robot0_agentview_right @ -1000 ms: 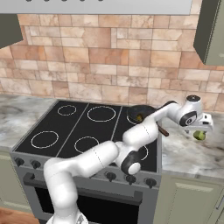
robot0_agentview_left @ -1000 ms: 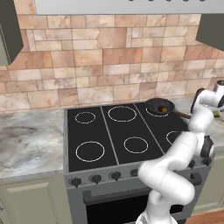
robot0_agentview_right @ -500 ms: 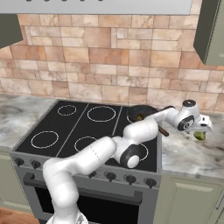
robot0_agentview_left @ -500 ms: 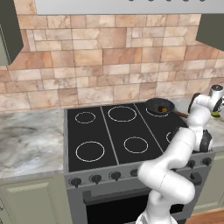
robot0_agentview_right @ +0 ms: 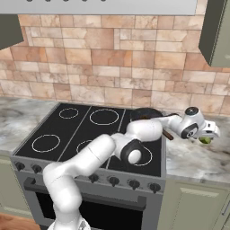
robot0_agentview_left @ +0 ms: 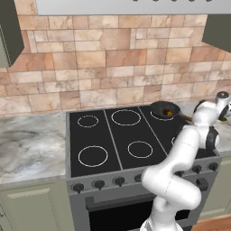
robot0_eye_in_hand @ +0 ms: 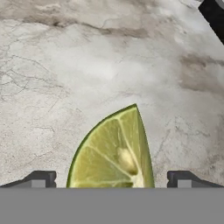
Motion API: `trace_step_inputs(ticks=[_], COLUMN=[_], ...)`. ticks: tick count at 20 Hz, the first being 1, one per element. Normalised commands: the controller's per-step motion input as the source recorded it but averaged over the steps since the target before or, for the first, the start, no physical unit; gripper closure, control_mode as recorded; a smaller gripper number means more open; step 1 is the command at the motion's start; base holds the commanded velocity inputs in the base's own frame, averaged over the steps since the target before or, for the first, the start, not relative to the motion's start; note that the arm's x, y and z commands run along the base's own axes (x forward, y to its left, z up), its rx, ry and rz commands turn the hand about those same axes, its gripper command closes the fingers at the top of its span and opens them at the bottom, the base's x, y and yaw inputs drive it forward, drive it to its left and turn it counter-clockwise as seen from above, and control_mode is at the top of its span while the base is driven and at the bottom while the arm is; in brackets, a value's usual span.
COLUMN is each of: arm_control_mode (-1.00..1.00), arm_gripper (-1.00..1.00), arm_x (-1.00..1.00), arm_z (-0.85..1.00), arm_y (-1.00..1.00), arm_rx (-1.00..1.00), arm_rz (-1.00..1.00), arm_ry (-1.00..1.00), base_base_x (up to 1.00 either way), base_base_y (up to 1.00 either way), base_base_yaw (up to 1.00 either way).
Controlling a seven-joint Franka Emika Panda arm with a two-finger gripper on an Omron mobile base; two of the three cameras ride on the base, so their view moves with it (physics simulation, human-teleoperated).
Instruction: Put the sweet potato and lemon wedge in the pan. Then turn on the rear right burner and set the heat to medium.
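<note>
The robot's hand (robot0_eye_in_hand: 112, 183) is wide open and holds nothing. The yellow-green lemon wedge (robot0_eye_in_hand: 114, 151) lies on the grey marble worktop (robot0_eye_in_hand: 78, 65), right of the black glass stove (robot0_agentview_left: 122, 135), between the two fingertips (robot0_eye_in_hand: 40, 179). The small dark round pan (robot0_agentview_left: 164, 108) sits on the far right ring with something orange-brown inside.

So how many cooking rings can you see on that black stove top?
6 show: rear left, rear middle, front left, front middle, front right, and one under the pan. The arm partly hides the one at front right.
</note>
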Motion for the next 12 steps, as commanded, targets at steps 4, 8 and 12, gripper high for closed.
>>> trace_step_inputs(ticks=[4, 8, 12], arm_control_mode=[-1.00, -1.00, -1.00], arm_gripper=[1.00, 1.00, 1.00], arm_x=[0.00, 0.00, -0.15], arm_z=[-0.01, -0.01, 0.06], arm_y=[0.00, 0.00, 0.00], arm_rx=[0.00, 0.02, 0.07], arm_rz=[0.00, 0.00, 0.00], arm_ry=[0.03, 0.05, 0.01], base_base_x=[0.00, 0.00, 0.00], base_base_y=[0.00, 0.00, 0.00], base_base_yaw=[0.00, 0.00, 0.00])
